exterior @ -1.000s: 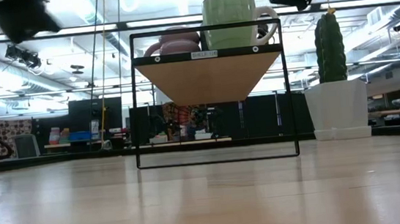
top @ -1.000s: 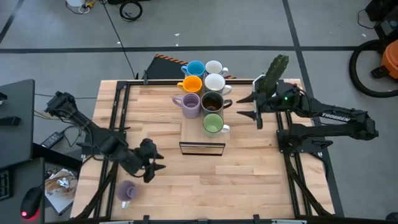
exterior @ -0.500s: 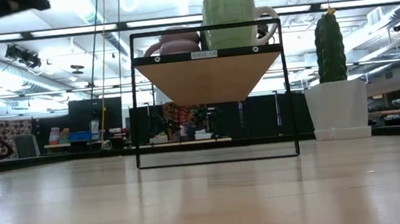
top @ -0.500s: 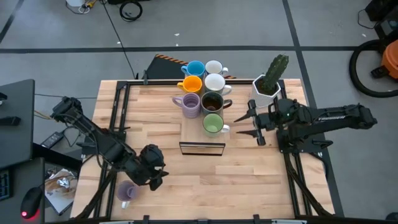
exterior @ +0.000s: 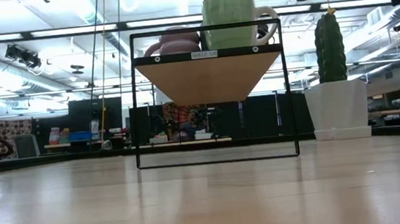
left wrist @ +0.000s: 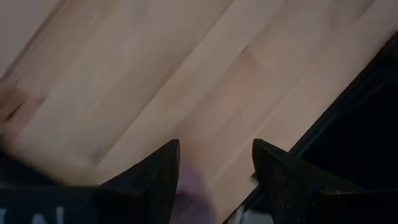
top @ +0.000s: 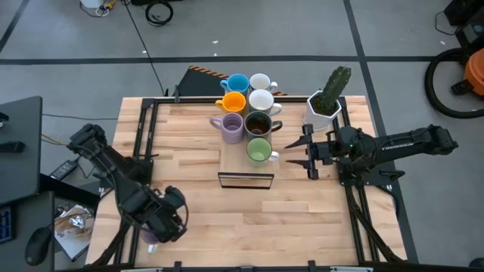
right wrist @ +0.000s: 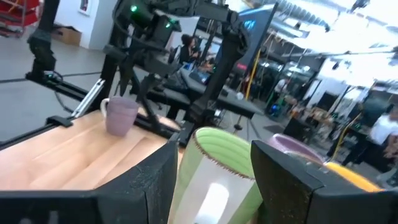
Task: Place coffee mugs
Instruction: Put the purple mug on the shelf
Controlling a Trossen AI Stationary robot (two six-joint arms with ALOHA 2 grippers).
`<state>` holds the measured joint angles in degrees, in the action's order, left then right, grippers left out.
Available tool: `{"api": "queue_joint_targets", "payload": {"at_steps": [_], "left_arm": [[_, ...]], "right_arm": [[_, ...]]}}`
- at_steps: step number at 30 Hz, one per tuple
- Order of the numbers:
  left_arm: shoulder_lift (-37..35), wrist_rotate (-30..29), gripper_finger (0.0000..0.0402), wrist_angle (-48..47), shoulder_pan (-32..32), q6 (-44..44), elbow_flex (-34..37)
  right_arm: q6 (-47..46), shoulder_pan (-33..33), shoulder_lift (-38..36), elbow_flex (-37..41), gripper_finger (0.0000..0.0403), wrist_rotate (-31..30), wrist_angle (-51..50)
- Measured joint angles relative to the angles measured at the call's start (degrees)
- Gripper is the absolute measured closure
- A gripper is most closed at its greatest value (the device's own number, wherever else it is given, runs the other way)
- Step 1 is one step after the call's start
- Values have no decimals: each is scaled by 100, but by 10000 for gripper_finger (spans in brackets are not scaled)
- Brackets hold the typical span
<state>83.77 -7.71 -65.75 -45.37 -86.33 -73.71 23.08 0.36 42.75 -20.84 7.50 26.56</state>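
Observation:
Seven mugs stand on a wooden shelf rack (top: 246,172) at the table's far middle: light blue (top: 237,83), two white (top: 260,81), orange (top: 233,102), lavender (top: 231,125), dark brown (top: 258,123) and green (top: 259,149). A second lavender mug (right wrist: 120,115) stands upright on the table near the near left corner. My left gripper (top: 168,219) is open above it, pointing down, and hides most of it in the high view; the mug shows as a blur (left wrist: 189,190) between the fingers. My right gripper (top: 291,152) is open, level, just right of the green mug (right wrist: 217,165).
A white hexagonal pot with a green cactus (top: 325,102) stands at the far right, behind my right arm. Black frame rails (top: 144,136) run along the table's left and right sides. Bare wood lies between the rack and the near edge.
My left gripper has gone toward the table's near left corner and tipped down over the lone lavender mug. My right gripper has come away from the cactus toward the near edge, stopping beside the green mug. No mug has moved.

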Motion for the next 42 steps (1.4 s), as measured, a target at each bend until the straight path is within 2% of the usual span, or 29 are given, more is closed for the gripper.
{"api": "queue_joint_targets", "payload": {"at_steps": [5,11,16,20,26,34,42], "left_arm": [[0,396,194,-420,-274,-75,2],[0,411,195,-794,-755,-1071,2],[0,-107,221,-965,-1404,-2006,2],[0,-288,245,-982,-1758,-2572,2],[68,-366,257,-1039,-1864,-2692,186],[32,-303,242,-811,-1891,-2655,742],[-671,-709,239,-303,-2152,-2976,1576]], "right_arm": [[49,0,85,15,192,-14,83],[-13,0,294,18,192,-8,156],[-89,0,403,18,192,1,245],[-252,0,412,15,192,48,332],[-367,0,412,15,192,325,470],[-405,2,412,15,192,324,451],[-429,0,412,15,192,322,468]]}}
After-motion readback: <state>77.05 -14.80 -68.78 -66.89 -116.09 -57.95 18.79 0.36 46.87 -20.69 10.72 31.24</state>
